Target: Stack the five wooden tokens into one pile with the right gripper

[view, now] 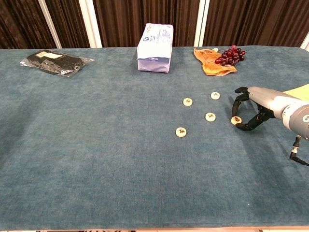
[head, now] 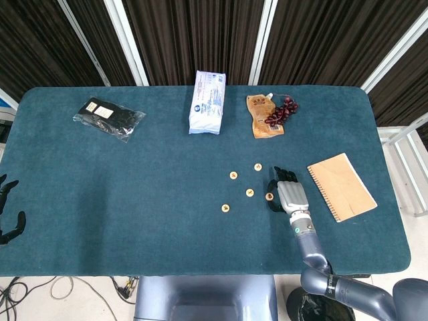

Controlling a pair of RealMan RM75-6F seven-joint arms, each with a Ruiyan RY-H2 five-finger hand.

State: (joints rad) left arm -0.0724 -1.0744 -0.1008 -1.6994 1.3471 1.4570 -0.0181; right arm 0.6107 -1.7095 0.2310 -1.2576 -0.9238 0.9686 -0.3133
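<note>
Curling around the rightmost wooden token (view: 236, 120), the right hand (view: 256, 104) has its fingers on one side and its thumb on the other; whether it truly grips the token cannot be told. Four other tokens lie apart on the blue table (head: 134, 200): one near the hand (view: 210, 116), one further back (view: 215, 95), one to the left (view: 188, 101) and one nearest the front (view: 181, 132). Over the table's left side, the left hand (head: 8, 214) hangs with fingers apart, holding nothing.
</note>
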